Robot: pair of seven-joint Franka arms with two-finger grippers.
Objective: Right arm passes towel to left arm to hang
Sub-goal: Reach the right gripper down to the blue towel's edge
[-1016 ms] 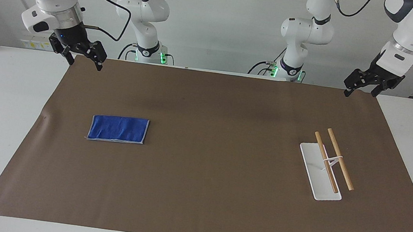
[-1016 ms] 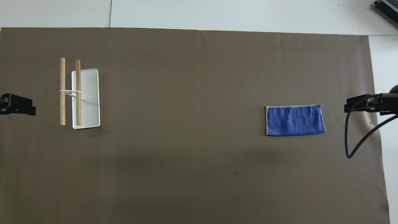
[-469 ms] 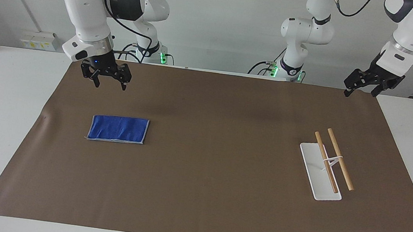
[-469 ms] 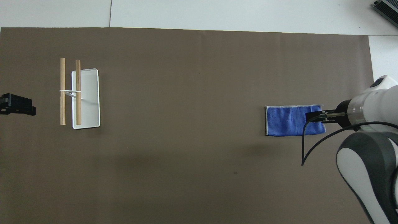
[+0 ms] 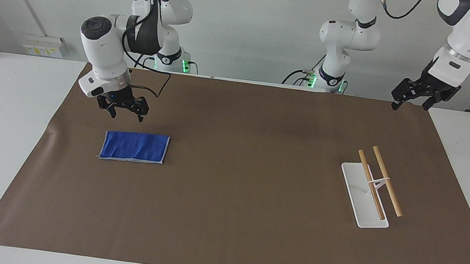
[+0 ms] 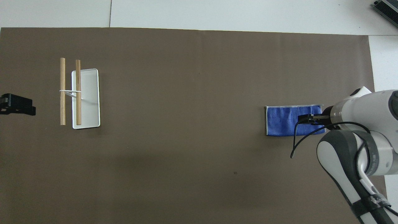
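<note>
The blue towel (image 5: 134, 146) lies flat on the brown mat toward the right arm's end of the table; it also shows in the overhead view (image 6: 284, 120). My right gripper (image 5: 126, 115) is open and empty, up in the air over the towel; in the overhead view the right gripper (image 6: 306, 119) covers part of the towel. My left gripper (image 5: 413, 102) is open and empty, waiting high over the mat at the left arm's end; only its tip (image 6: 18, 105) shows in the overhead view.
A white rack (image 5: 364, 194) with two wooden bars (image 5: 386, 181) stands on the brown mat (image 5: 237, 185) toward the left arm's end; it also shows in the overhead view (image 6: 85, 98). White table surface borders the mat.
My right arm has come down toward the towel, its gripper open throughout. The left arm and the towel have not moved.
</note>
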